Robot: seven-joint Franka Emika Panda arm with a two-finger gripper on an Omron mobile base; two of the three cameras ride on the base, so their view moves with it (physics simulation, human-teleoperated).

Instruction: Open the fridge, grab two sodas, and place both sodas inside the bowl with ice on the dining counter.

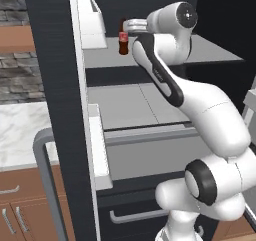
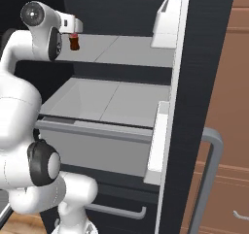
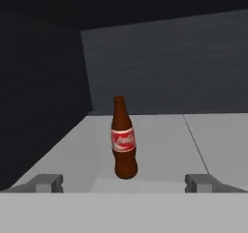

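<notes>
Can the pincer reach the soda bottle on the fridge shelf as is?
Probably yes. The pincer is open and lined up on the upright soda bottle, with bare shelf between its fingertips and the bottle.

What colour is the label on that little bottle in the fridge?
Red with white lettering, on the dark brown soda bottle; clearest in the hand view.

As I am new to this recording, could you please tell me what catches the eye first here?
A lone brown soda bottle with a red label stands upright on a grey shelf inside the open black fridge. The white arm reaches in toward it, and its open hand sits just short of the bottle.
</notes>
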